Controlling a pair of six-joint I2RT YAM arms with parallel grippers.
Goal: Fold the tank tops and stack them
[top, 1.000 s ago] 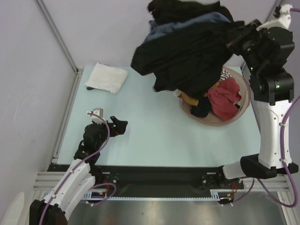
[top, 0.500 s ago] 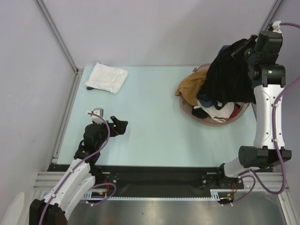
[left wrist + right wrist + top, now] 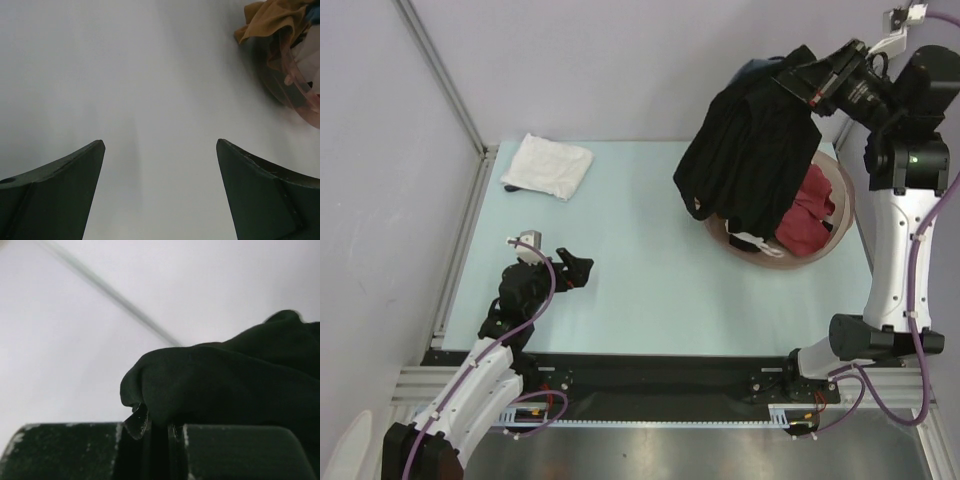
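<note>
Table (image 3: pixel 650 270) unchanged; right claw (image 3: pixel 807 88) — black garment (image 3: pixel 750 160) — swung left.

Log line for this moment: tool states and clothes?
left tool: open, empty, over table | right tool: shut on black garment, held above basket | folded white cloth: table's far-left corner

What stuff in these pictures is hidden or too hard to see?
- Top view: the black garment hanging from the right gripper covers much of the basket; what lies under it is hidden.
- Left wrist view: the right edge cuts off the basket.
- Right wrist view: the garment runs off the right edge.
- White folded cloth: too small to name.
</note>
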